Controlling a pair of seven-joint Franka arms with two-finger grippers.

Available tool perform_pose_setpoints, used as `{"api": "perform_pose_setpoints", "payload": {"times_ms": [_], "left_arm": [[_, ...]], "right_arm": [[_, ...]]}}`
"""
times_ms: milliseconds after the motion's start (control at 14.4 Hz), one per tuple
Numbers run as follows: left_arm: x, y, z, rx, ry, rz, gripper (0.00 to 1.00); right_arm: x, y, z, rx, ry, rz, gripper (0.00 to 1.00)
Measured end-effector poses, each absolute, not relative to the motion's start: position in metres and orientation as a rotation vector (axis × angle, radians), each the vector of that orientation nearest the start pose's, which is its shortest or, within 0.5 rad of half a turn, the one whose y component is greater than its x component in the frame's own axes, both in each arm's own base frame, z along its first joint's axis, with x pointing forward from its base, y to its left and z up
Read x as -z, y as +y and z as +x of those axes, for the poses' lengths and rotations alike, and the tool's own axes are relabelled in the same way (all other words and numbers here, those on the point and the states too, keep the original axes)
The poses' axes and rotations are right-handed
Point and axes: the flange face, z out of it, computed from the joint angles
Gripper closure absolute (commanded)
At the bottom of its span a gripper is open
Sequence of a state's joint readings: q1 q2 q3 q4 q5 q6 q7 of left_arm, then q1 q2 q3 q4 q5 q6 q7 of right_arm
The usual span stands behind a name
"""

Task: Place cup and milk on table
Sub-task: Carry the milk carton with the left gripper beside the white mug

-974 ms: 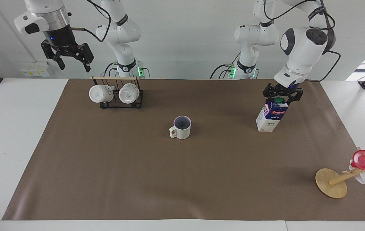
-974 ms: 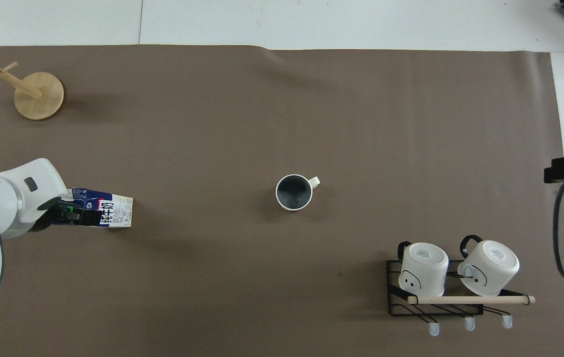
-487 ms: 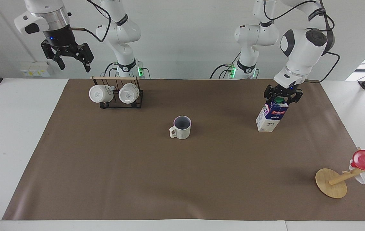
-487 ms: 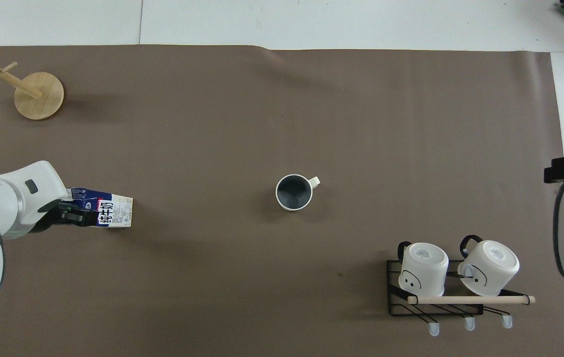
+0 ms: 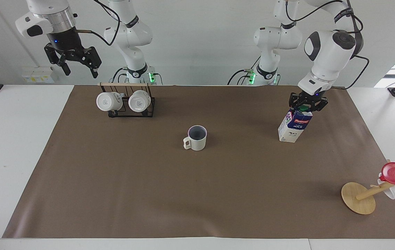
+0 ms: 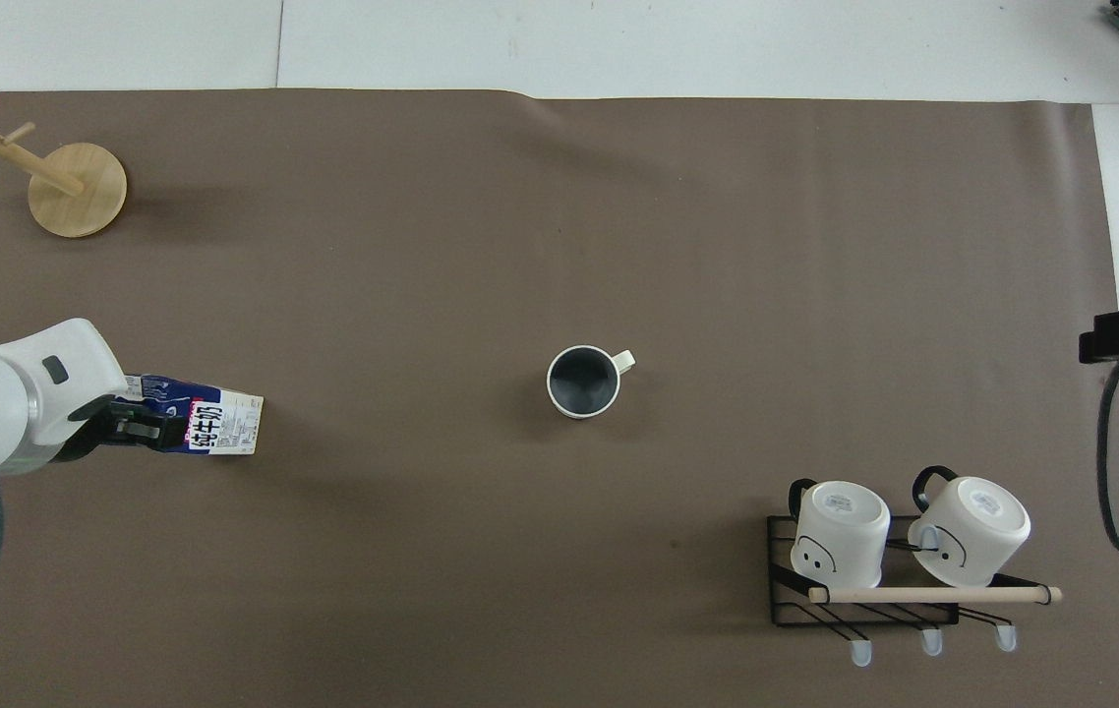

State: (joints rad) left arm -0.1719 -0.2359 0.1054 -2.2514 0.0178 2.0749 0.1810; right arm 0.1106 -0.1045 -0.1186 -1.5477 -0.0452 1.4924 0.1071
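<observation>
Step in hand, by judgement: securing the milk; the cup appears already placed. The small cream-white ribbed mug (image 5: pixel 196 138) stands upright at the middle of the brown-sheeted white desk (image 5: pixel 149 194), apart from everything else. The tall blue-and-white milk carton with green screw cap (image 5: pixel 294 126) stands on the sheet toward the left arm's end. The left claw (image 5: pixel 307 104) sits at the carton's top, pinching its cap region; the base looks in contact with the sheet. The right claw (image 5: pixel 76 64) waits, spread, off to one side of the black wire rack holding two glossy white mugs (image 5: pixel 128 103). Next move calls for lifting the carton clear without tilting it, then setting it down beside the mug.
</observation>
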Motion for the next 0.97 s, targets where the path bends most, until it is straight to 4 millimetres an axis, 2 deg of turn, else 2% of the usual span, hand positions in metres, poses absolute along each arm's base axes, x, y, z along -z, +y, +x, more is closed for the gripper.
{"api": "perform_pose_setpoints", "payload": {"times_ms": [278,417,765,974], "left_arm": [[-0.483,-0.032,0.486,0.101,0.399,-3.119,0.42],[-0.493,-0.045,0.488,0.127,0.352,-3.124,0.42],[-0.517,-0.133,0.484,0.129,0.209,-3.15,0.42],[-0.521,-0.156,0.489,0.129,0.149,-3.177,0.43]], "right_arm": [[-0.684,-0.013,0.513,0.079,0.189,-3.165,0.0],[-0.684,-0.013,0.513,0.079,0.189,-3.165,0.0],[-0.684,-0.013,0.513,0.079,0.189,-3.165,0.0],[-0.684,-0.013,0.513,0.079,0.189,-3.165,0.0]]}}
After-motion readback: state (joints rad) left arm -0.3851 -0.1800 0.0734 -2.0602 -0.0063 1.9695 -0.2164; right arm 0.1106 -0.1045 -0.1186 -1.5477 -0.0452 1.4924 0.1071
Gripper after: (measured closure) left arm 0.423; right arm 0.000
